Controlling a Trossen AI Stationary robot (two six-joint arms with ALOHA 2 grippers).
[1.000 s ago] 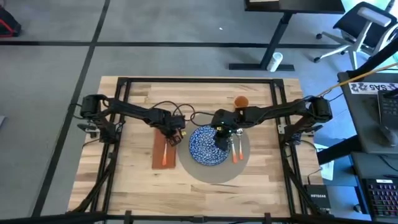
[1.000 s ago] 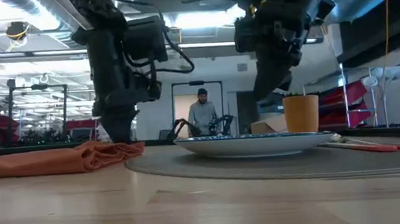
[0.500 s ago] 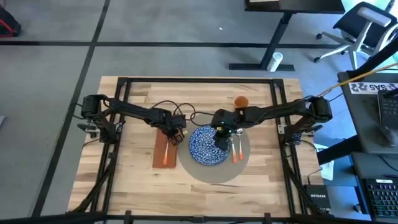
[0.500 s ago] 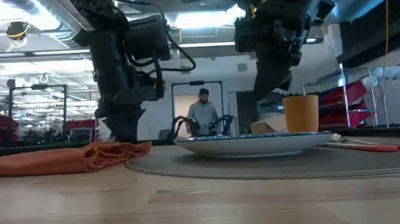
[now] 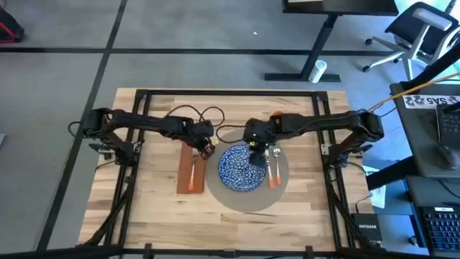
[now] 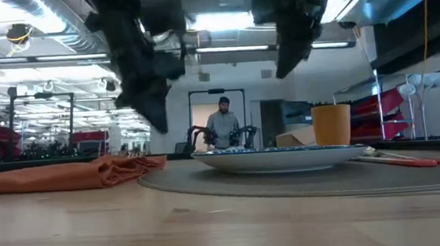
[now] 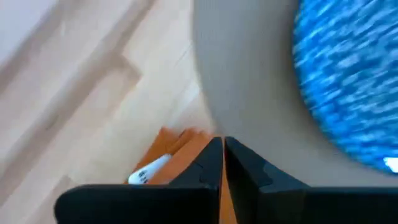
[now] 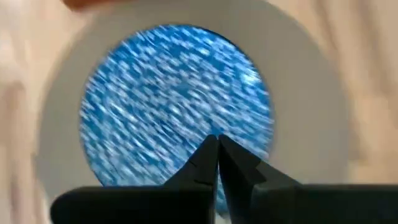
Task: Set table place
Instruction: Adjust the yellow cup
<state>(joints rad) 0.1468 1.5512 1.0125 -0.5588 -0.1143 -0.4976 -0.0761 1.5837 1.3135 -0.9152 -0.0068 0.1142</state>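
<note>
Both end effectors hang above the middle of the surface (image 5: 151, 198) with their fingers pressed together and nothing between them. The left end effector (image 5: 207, 147) sits over the far end of the rust-red napkin (image 5: 188, 171), just beside the left edge of the round grey placemat (image 5: 282, 191). The right end effector (image 5: 256, 147) is over the far rim of the blue speckled plate (image 5: 240, 169), which rests in the middle of the placemat. The placemat thus lies toward the near side from both, and each arm is about equally close to it. Orange-handled cutlery lies lengthwise, far-to-near: one piece (image 5: 192, 176) on the napkin, two more right of the plate on the mat. An orange cup (image 6: 331, 125) stands beyond the plate. The setting looks nearly complete.
</note>
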